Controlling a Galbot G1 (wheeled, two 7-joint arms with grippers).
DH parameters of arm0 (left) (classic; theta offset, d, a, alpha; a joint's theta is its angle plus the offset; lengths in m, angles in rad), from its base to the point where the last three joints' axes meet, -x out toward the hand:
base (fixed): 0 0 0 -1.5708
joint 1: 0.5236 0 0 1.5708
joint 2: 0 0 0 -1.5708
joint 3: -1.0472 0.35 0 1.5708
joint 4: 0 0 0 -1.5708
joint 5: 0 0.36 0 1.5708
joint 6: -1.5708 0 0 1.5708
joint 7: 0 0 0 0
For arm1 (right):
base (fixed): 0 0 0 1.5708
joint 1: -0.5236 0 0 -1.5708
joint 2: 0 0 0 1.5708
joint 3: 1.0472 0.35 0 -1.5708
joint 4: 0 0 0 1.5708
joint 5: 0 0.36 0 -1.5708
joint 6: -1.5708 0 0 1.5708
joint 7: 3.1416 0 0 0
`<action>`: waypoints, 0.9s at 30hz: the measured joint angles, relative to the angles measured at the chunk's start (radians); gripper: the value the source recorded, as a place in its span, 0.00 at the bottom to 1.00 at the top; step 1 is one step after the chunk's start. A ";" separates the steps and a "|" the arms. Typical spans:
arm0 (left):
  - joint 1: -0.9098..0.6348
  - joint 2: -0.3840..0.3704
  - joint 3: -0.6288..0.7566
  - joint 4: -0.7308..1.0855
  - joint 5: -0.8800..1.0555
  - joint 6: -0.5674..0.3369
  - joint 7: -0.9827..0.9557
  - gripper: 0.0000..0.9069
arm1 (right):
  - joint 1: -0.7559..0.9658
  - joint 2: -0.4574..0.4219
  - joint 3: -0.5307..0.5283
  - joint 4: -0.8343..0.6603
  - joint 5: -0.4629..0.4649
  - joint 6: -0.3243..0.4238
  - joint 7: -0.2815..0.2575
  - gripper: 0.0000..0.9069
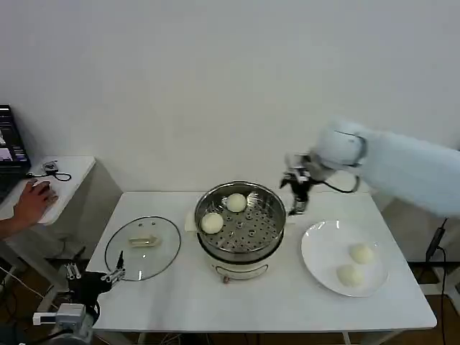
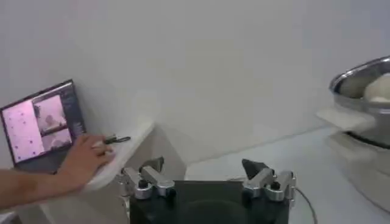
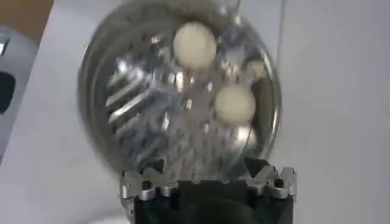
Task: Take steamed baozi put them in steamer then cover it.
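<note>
— From the head view, what do you see?

— The steamer (image 1: 241, 221) sits mid-tabletop (image 1: 273, 302) with two steamed baozi (image 1: 212, 223) on its holed tray, left and far. Two more lie on the white plate (image 1: 316, 269) to the right. The glass lid (image 1: 142, 247) lies flat to the left. The right hand (image 1: 296, 195) hangs just beyond the steamer's far right rim, holding nothing, its fingers spread. The left hand (image 1: 93, 274) is raised at the near left corner, fingers spread, empty.

— And the left wrist view?

— The left hand (image 2: 207, 176), wide and empty. The steamer (image 2: 365, 85) is cut off at the edge, one bun (image 2: 381, 88) peeking over its rim. A person's hand rests beside a laptop (image 2: 42, 122).

— Right wrist?

— The right hand (image 3: 208, 176) is wide, with nothing between the fingers, above the steamer (image 3: 122, 122). Two buns (image 3: 195, 44), blurred.
</note>
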 measured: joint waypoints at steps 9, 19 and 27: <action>0.007 -0.011 0.026 0.011 0.018 -0.004 -0.001 1.00 | -0.176 -0.257 0.125 0.052 -0.149 0.121 -0.055 1.00; 0.015 -0.024 0.036 0.017 0.038 -0.005 -0.003 1.00 | -0.552 -0.371 0.414 0.053 -0.299 0.211 -0.070 1.00; 0.024 -0.035 0.029 0.022 0.044 -0.006 -0.004 1.00 | -0.706 -0.361 0.518 0.016 -0.375 0.240 -0.075 1.00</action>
